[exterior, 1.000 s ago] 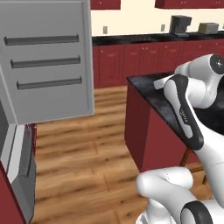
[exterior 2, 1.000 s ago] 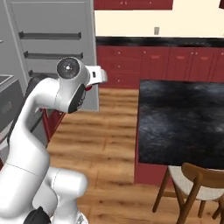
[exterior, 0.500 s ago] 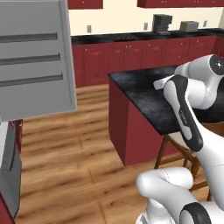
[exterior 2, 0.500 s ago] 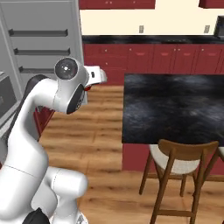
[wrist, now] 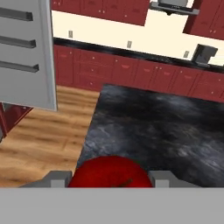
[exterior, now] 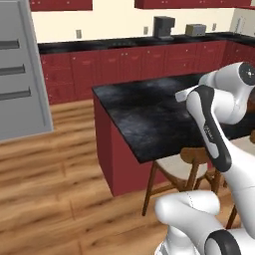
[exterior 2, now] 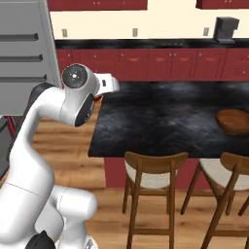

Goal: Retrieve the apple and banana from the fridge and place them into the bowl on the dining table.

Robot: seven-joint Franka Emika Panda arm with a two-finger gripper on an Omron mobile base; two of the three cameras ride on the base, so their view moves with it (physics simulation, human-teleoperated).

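Two grey fingertips [wrist: 59, 178] of your pincer [wrist: 109, 180] sit partly apart, clamped either side of the round dark-red apple [wrist: 109, 173]. You hold it above the near corner of the black marbled stone counter [exterior 2: 160, 121], well apart from the shallow brown wooden bowl [exterior 2: 234, 120].

You see wooden chairs [exterior 2: 154, 170] tucked at near edge of black slab, cream seats. Red cabinets [exterior: 124, 64] line back wall under black counter [exterior 2: 160, 44]. Coffee machine [exterior 2: 226, 28] on counter. Wood plank floor [exterior: 55, 199].
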